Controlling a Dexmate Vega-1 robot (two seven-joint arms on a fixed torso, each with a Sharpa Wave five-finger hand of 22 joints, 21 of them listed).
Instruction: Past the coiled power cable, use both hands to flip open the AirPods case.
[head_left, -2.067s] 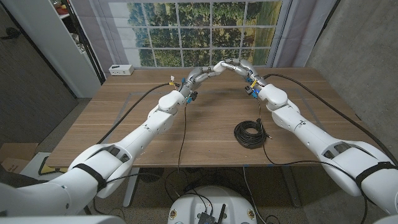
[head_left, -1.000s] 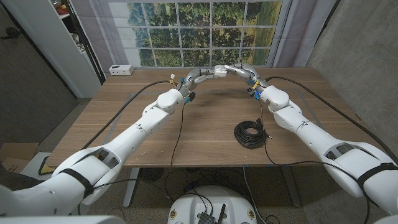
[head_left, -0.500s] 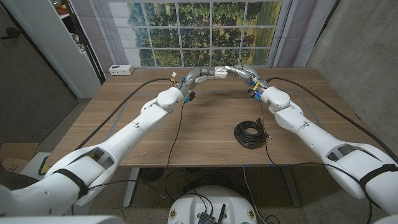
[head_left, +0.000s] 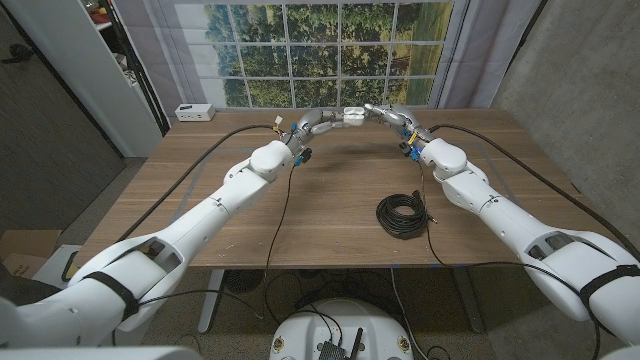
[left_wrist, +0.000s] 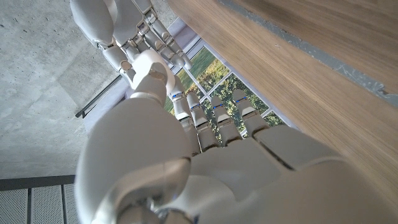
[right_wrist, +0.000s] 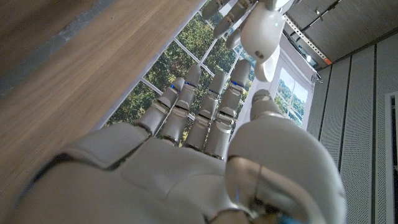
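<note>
Wooden table (head_left: 330, 200) (coiled black cable (head_left: 403, 214))

Beyond the coiled power cable (head_left: 404, 215), the AirPods case (head_left: 353, 113) is held between left hand (head_left: 322, 120) and right hand (head_left: 387, 113) over the wooden table's (head_left: 340, 190) far edge.
</note>
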